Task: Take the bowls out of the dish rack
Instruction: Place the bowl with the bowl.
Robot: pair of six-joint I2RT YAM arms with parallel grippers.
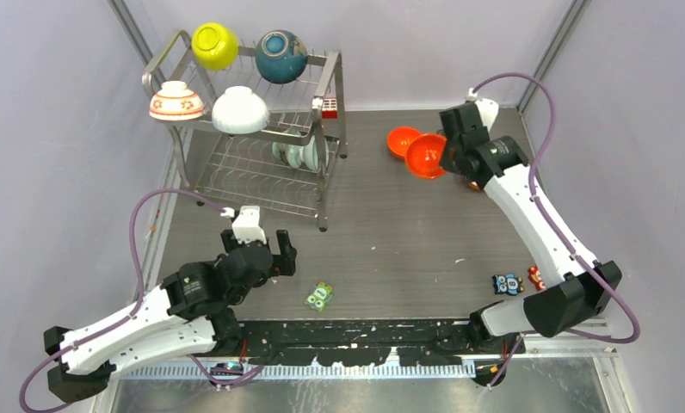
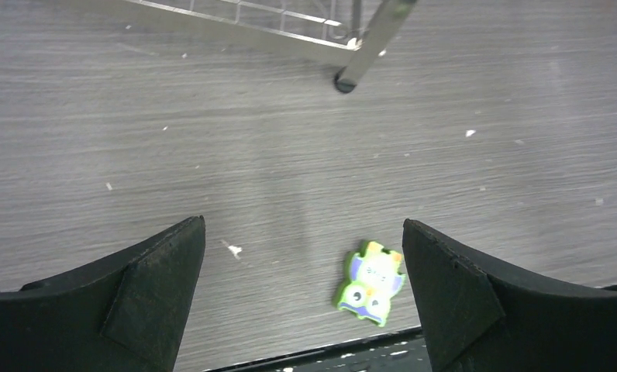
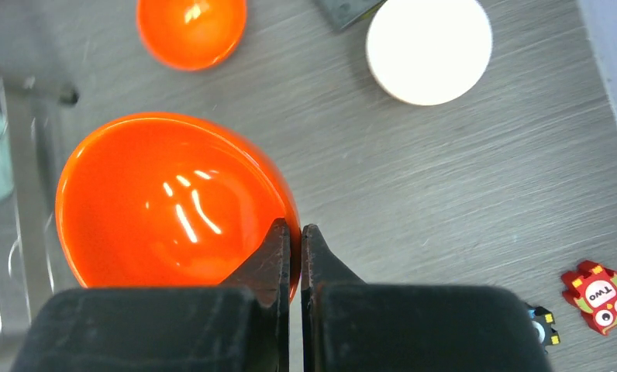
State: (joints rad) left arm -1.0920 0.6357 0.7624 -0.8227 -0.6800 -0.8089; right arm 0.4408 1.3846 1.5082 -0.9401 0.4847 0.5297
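**Left tool released, right tool pinching an orange bowl**

Nearest me, my left tool (image 2: 301, 225) hangs low over the worktop (image 2: 135, 155). Its jaws are spread wide and grip nothing. A green owl toy (image 2: 371, 280) lies on the worktop just inside the right finger. Beyond it, the left wrist view shows one leg of the dish rack (image 2: 371, 35); the rest is cut off.

Farther out on the right, my right tool (image 3: 295, 232) is clenched on the rim of an orange bowl (image 3: 166, 201), one finger inside and one outside. The bowl hangs clear of the worktop. A second orange bowl (image 3: 191, 27) sits just past it, clipped by the frame edge. Near it is a white round thing (image 3: 429, 50) that I cannot identify.

At the far left, the rack's top tier carries:
- a yellow-green bowl (image 1: 215, 45)
- a teal-blue bowl (image 1: 280, 56)
- a flowered bowl (image 1: 176, 101)
- a white bowl (image 1: 240, 109)

Pale green bowls (image 1: 296, 155) on the lower tier are half hidden by wire.
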